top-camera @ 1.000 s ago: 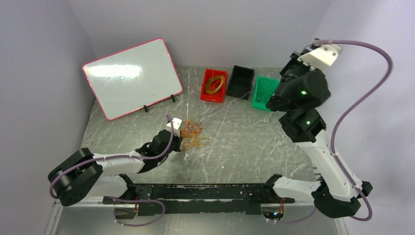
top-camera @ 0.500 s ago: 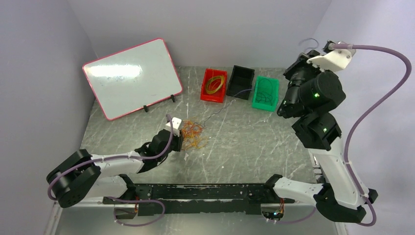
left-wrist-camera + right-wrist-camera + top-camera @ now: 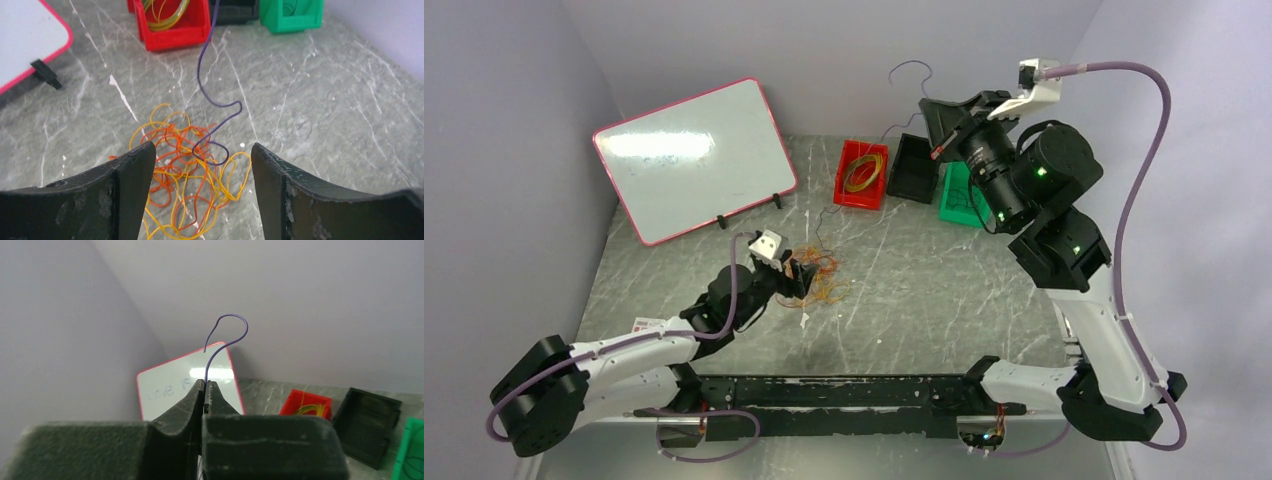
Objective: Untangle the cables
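Left fingers (image 3: 131, 175) stood spread over the yellow-orange cable tangle (image 3: 187, 172); right fingers (image 3: 190, 402) pinched the raised purple cable (image 3: 233, 315).

The counter (image 3: 325, 115) is showing a grey stone-look top, smooth, veined and scuffed white, and it is giving off a soft sheen. The cables (image 3: 185, 180) are looking like thin coated wire in orange and yellow, slick and faintly shiny. The dark purple cable (image 3: 199, 67) is reading just as smooth. The red bin (image 3: 175, 37) and green bin (image 3: 295, 21) are gleaming like hard moulded plastic, while the black bin (image 3: 367, 430) is looking duller, near matt. The whiteboard (image 3: 689, 155) is glaring glossy inside its pink rim. On the left gripper (image 3: 202, 155), the 2 fingers (image 3: 125, 192) are showing matt black, grainy and pitted. The right gripper (image 3: 206, 386) is looking the same coarse matt black.
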### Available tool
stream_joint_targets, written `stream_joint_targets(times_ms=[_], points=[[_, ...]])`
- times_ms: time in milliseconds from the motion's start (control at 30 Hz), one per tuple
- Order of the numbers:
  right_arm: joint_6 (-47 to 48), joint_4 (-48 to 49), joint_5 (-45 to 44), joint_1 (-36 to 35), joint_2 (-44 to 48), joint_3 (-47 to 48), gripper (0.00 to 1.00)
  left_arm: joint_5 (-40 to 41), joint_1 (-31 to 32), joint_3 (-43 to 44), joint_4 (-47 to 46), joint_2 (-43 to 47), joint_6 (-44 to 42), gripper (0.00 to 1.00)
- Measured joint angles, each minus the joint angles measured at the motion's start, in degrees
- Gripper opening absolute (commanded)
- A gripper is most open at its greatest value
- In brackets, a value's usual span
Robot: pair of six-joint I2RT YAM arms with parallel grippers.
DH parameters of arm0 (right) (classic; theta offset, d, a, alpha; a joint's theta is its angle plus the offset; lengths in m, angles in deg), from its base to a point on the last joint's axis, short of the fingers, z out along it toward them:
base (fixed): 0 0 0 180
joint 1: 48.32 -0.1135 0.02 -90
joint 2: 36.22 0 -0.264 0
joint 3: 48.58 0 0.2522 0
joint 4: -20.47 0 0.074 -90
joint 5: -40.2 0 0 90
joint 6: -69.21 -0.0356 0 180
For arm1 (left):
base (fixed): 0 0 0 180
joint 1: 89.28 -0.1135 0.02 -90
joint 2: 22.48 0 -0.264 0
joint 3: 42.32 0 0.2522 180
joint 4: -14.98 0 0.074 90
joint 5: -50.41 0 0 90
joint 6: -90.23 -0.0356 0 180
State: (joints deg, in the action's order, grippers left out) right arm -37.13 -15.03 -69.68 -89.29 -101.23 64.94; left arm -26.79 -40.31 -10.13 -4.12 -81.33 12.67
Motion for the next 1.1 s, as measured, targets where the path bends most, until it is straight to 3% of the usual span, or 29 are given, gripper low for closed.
stream_joint_targets(times_ms=[167,400,867,1100], points=[[-1.62,-0.55,5.40,0.00,0.15,0.24,0.00,-0.61,-1.31,1.73,-1.18,-0.81,-2.32,0.69],[-3.02,-0.57,8.68,0.00,2.25,1.18,0.00,-7.17,-8.41,3.30,-3.04,-6.14,-3.56,0.66],[-3.21,-1.75,8.92,0.00,3.26,2.67,0.00,-17.55,-8.44,3.08,-9.07,-15.02,-5.01,0.55],[-3.21,-3.13,6.03,0.00,3.56,2.67,0.00,-19.50,-8.44,1.92,-10.14,-14.45,-4.50,0.64]])
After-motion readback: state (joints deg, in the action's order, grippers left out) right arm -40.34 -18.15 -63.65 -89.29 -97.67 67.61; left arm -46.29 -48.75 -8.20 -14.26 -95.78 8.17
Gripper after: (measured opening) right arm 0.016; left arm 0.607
